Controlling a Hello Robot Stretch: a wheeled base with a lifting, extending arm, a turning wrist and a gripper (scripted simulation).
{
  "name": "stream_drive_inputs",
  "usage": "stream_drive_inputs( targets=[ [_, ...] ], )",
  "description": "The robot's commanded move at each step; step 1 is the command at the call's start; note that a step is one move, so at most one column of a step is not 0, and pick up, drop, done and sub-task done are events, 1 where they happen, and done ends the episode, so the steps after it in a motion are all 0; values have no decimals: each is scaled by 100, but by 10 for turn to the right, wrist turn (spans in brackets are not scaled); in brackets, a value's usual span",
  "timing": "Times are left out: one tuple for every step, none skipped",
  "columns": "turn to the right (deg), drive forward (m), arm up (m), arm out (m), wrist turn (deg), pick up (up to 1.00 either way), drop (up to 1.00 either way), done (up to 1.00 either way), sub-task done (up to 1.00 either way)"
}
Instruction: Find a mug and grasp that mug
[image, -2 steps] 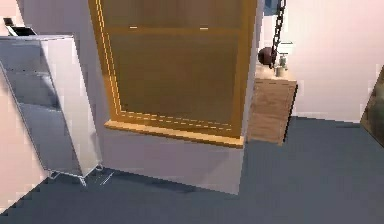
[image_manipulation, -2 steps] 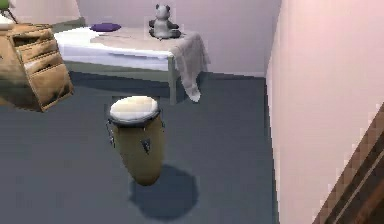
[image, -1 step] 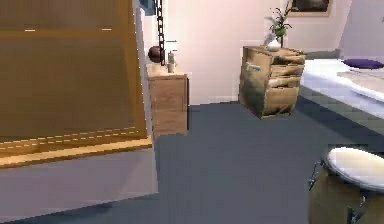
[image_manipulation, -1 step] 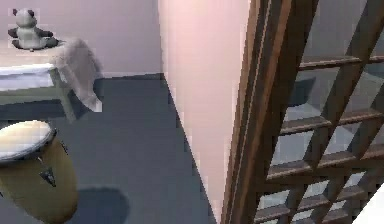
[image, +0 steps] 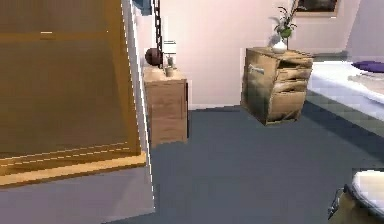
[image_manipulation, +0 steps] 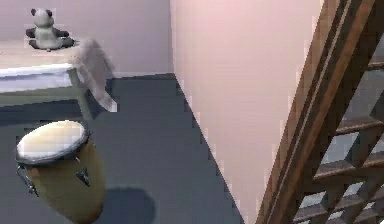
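Closest to you, in the arm side view's lower left, a drum (image_manipulation: 58, 165) stands upright on the dark blue-grey floor (image_manipulation: 170, 150); it has a brown body and a pale skin on top. Along that view's right edge a wooden lattice frame (image_manipulation: 335, 120) rises in front of a pink wall (image_manipulation: 240, 80). On the forward view's left you have a big golden-brown wooden panel (image: 60, 90), near you, taking up that side.

State of the gripper's fingers: you cannot tell from these frames.

At mid distance in the forward view, a small wooden nightstand (image: 167, 105) stands against the pale wall, just beside the panel's edge. You cannot tell what is inside it. On its top sit a few small things, among them a dark round one (image: 152, 57) and a pale one (image: 169, 68). They are too small to name, so you cannot tell whether either is the mug, and its place cannot be fixed closer than that.

Farther off, right of centre, is a wooden dresser (image: 277, 85) with stacked drawers whose fronts sit unevenly; their contents are hidden. On top, a pale pot (image: 280, 45) holds a green plant (image: 285, 20). Right of the dresser is a bed (image: 345, 90) with a white cover and a purple pillow (image: 370, 67) lying on it.

In the arm side view's far upper left, a white-edged surface (image_manipulation: 35, 78) has a pale cloth (image_manipulation: 97, 72) draped off its corner. A panda plush (image_manipulation: 45, 28) sits on top, near the far wall.
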Motion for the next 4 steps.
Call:
stream_drive_inputs(
  targets=[
    [180,0,0,0,0,0,0,0,0],
    [0,100,0,0,0,0,0,0,0],
    [90,0,0,0,0,0,0,0,0],
    [0,5,0,0,0,0,0,0,0]
  ],
)
